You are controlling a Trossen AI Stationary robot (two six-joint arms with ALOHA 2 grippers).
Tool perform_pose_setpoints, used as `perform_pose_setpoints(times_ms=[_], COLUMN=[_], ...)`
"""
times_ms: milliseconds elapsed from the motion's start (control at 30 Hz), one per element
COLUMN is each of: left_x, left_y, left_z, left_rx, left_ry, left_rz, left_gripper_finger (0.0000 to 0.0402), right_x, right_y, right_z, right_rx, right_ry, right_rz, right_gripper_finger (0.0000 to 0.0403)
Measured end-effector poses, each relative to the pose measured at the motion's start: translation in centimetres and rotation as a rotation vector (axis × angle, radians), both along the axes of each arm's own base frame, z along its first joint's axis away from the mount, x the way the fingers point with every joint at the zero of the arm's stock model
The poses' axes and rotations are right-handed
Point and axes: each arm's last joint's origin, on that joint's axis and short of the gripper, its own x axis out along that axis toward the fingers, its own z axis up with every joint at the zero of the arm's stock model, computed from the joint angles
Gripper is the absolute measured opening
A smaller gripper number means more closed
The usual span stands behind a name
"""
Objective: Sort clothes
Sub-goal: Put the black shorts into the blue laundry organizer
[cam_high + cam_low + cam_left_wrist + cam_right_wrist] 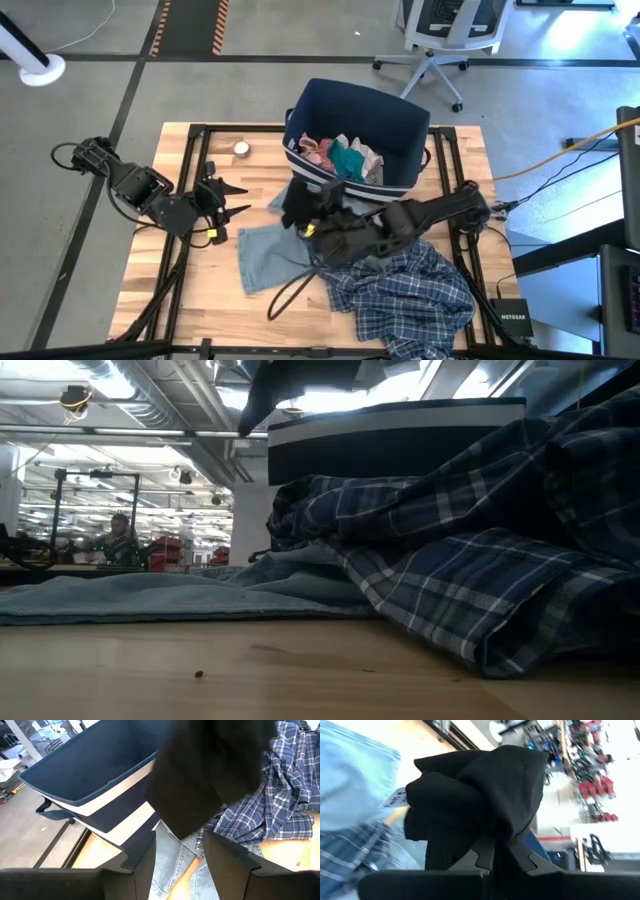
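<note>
A navy fabric bin (395, 115) with white stripes stands at the bench's 12 o'clock edge. Inside it lie small pieces: pink (312, 150), teal (347, 160) and white (372, 160), bunched toward the wall nearest the bench centre. The rest of the bin floor shows bare navy.

The right claw (308, 222) is at bench centre, just outside that near wall, clenched on a black garment (298, 200). In the right wrist view the fingers (485, 852) are pressed together with the black cloth bunched over them, a white label showing at its edge. The garment hangs clear of the bench; the low view shows its dark tip dangling above the bin rim.

The left claw (222, 205) waits at 9 o'clock, fingers spread, grasping nothing.

Light blue denim (275, 258) lies flat on the bench (200, 290) just toward 6 o'clock of the bin. The blue-white plaid shirt (410, 290) is heaped at 4 to 5 o'clock, overlapping the denim's edge and spilling toward the bench's edge. A small round silver object (241, 149) sits at 11 o'clock; what it is cannot be told.

The bench is pale wood planking with black rails. Beyond it are a grey floor, a white office chair (440, 35) at 12 o'clock, and, in the low view, a person (118, 540) among distant work stations.
</note>
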Motion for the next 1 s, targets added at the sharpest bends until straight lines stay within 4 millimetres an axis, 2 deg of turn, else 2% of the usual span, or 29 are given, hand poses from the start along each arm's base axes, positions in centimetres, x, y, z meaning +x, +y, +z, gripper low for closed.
perform_pose_setpoints(times_ms=[267, 433, 800, 1000], left_x=[0.0, 0.0, 0.0, 0.0], left_y=[0.0, 0.0, 0.0, 0.0], left_z=[0.0, 0.0, 0.0, 0.0], left_rx=[0.000, 0.000, -0.001, 0.001], left_ry=[0.000, 0.000, 0.001, 0.003], left_rz=[-0.001, -0.001, 0.001, 0.000], left_gripper_finger=[0.0158, 0.0158, 0.0158, 0.0158], right_x=[-3.4, -5.3, -5.1, -4.9], right_y=[-2.9, -5.4, -10.4, -12.8], right_z=[2.5, 3.2, 3.5, 3.3], right_rx=[-0.056, -0.036, 0.011, 0.130], right_ry=[-0.037, -0.025, -0.090, -0.102], right_rz=[-0.175, -0.304, -0.500, -0.576], right_gripper_finger=[0.0026, 0.0026, 0.0026, 0.0026])
